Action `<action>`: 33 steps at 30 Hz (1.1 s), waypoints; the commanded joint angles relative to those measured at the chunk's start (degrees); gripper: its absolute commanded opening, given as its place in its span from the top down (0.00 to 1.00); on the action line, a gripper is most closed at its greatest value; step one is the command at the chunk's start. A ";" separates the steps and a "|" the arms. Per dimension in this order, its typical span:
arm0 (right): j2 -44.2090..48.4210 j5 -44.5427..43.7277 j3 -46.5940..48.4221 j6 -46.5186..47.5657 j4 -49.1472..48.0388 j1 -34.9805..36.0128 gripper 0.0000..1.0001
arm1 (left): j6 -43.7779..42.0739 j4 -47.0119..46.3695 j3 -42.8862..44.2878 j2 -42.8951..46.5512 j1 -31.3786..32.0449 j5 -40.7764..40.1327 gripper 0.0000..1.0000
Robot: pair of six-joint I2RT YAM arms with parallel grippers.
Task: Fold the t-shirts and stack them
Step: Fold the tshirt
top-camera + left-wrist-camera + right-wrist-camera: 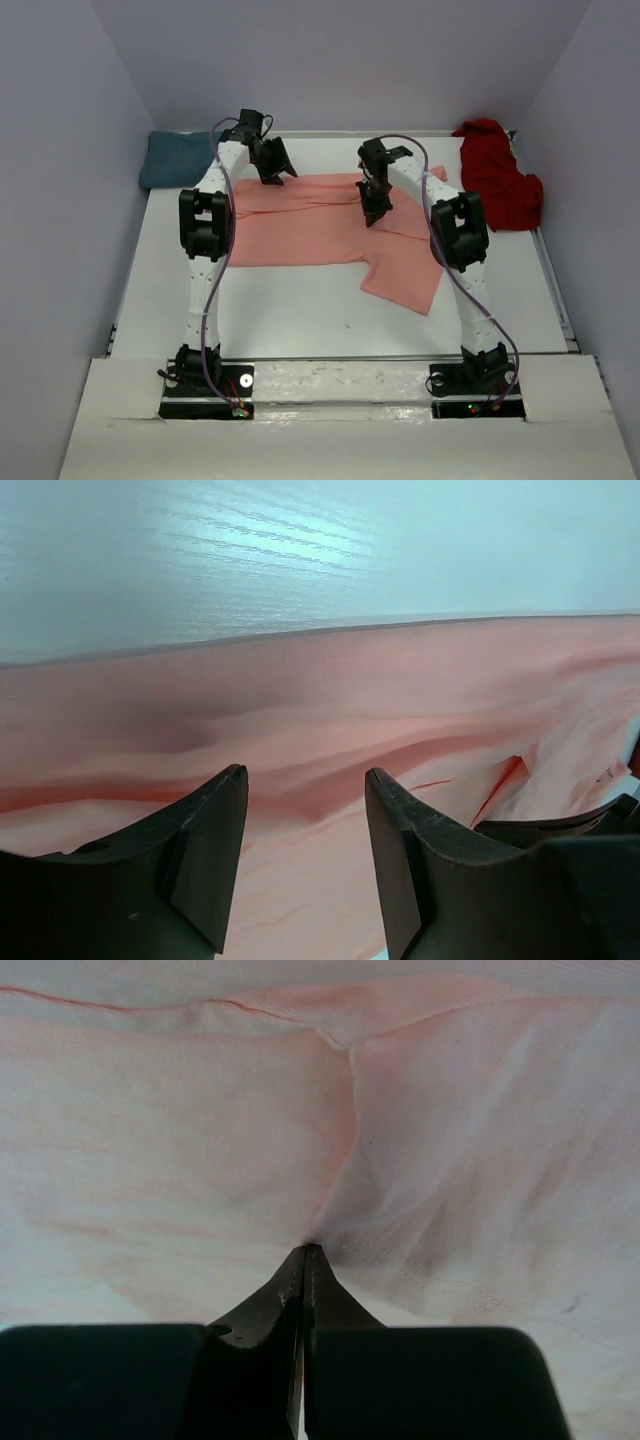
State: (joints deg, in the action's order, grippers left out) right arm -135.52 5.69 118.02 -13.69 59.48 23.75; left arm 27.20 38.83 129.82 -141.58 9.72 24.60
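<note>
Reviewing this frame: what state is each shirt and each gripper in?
pink shirt: spread out in the middle, rumpled, not neatly folded.
teal shirt: neatly folded at the far left corner.
red shirt: crumpled in a heap at the far right.
left gripper: open, over the pink shirt near its far edge.
right gripper: shut, pinching the pink shirt.

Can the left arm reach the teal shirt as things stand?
Probably yes. The teal shirt lies in the far left corner, nothing between it and the left hand, open and empty over the pink shirt.
</note>
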 commanded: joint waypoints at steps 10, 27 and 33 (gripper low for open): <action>1.49 -2.35 3.01 0.51 3.26 0.51 0.94 | -1.62 0.46 -1.15 1.30 -0.22 0.62 0.41; 0.44 -4.20 5.03 0.69 4.50 1.04 0.47 | -1.71 0.63 -1.15 1.39 -0.31 1.06 0.41; -1.23 -4.81 6.08 0.60 4.59 1.04 0.60 | -1.71 0.55 -1.06 1.22 -0.22 1.33 0.41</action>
State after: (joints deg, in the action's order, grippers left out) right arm -135.61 2.26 121.60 -13.28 63.16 24.36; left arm 26.46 38.94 128.97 -141.60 9.63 24.64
